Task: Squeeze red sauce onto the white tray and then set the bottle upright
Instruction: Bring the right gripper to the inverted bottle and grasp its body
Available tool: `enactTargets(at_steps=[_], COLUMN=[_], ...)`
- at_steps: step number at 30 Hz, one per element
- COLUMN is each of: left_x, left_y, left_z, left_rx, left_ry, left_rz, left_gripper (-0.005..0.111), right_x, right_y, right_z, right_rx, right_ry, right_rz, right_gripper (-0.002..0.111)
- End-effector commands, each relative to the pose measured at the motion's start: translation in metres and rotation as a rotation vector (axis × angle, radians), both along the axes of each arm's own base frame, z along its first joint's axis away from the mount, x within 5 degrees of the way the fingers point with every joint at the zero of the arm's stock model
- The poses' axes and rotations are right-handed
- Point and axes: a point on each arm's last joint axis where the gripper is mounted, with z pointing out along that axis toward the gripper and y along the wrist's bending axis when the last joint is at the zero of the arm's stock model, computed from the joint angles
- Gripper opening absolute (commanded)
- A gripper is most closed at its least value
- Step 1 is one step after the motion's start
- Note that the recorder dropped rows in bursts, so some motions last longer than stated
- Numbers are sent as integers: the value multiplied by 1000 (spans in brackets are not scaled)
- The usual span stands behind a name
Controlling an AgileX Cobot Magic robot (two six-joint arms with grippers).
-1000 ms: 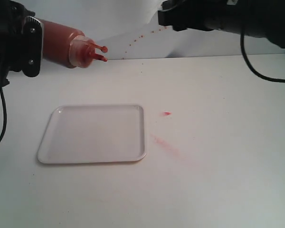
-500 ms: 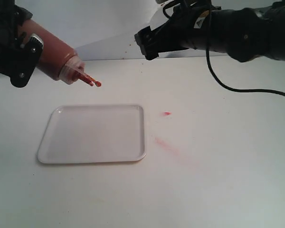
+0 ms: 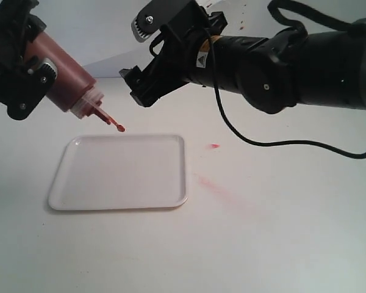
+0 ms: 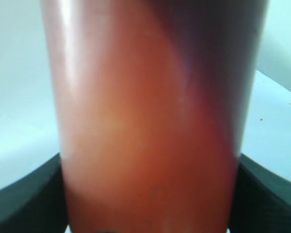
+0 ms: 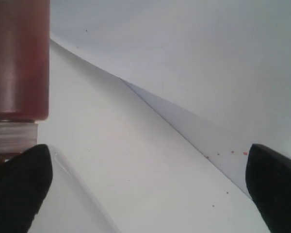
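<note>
My left gripper [image 3: 29, 68] is shut on the bottle [image 3: 64, 79], a translucent cylinder full of red sauce. It hangs tilted, nozzle down and to the right. The nozzle tip and small red cap [image 3: 118, 127] hover just above the far edge of the white tray [image 3: 119, 174]. No sauce blob shows on the tray. In the left wrist view the bottle [image 4: 150, 121] fills the space between the left gripper's [image 4: 150, 213] dark fingers [image 4: 24, 199]. My right gripper [image 3: 138, 89] hangs open just right of the bottle. The right wrist view shows the right gripper [image 5: 150, 194] empty, with the bottle [image 5: 19, 63] and tray rim [image 5: 80, 191] beside it.
A small red spot [image 3: 214, 146] and a faint pinkish smear [image 3: 213, 186] mark the white table right of the tray. Tiny red specks [image 5: 218, 156] dot the white backdrop. The right arm's black cable [image 3: 293, 144] droops over the table.
The bottle has tipped further down, bringing its nozzle from high above the table to the tray's far edge. The right arm has swung left and down, close to the bottle.
</note>
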Motion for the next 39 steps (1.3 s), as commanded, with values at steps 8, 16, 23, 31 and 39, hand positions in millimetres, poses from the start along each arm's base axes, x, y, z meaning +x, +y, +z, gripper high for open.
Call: enactTargets(at_steps=[8, 16, 23, 31, 39], left_x=[9, 9, 9, 8, 3], left_y=[-2, -2, -3, -5, -27], left_z=[-9, -8, -8, -8, -9], left_rx=[79, 73, 69, 62, 60], left_ry=[20, 19, 20, 25, 25], left_rz=[-12, -6, -16, -33, -108], left_gripper=[0, 0, 0, 0, 0], right_x=[-15, -37, -33, -25, -11], right_y=[28, 74, 85, 86, 97], right_z=[-9, -33, -57, -68, -68], right_rx=[57, 161, 229, 193, 196], right_ry=[40, -2, 9, -146, -66], right_rz=[83, 238, 243, 217, 164], right_gripper=[105, 105, 105, 105, 105])
